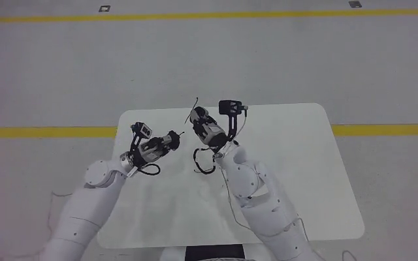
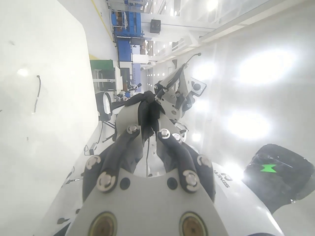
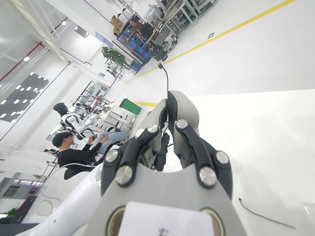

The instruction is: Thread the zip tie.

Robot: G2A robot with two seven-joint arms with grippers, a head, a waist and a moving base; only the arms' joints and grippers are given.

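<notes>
Top view: at centre, the right gripper (image 1: 196, 117) pinches a black zip tie (image 1: 194, 103) that sticks out toward the upper frame. Left wrist view: the left gripper (image 2: 147, 98) has its fingers pressed together, and I cannot tell if they hold anything. Right wrist view: the zip tie rises from between closed fingers.

The left gripper (image 1: 174, 139) and right gripper (image 1: 196, 116) hang close over the table's (image 1: 307, 169) far left, a narrow gap between, the right's tie (image 1: 192, 107) jutting farther. Right and near lies wide room; a loose tie (image 3: 265, 216) lies flat.
</notes>
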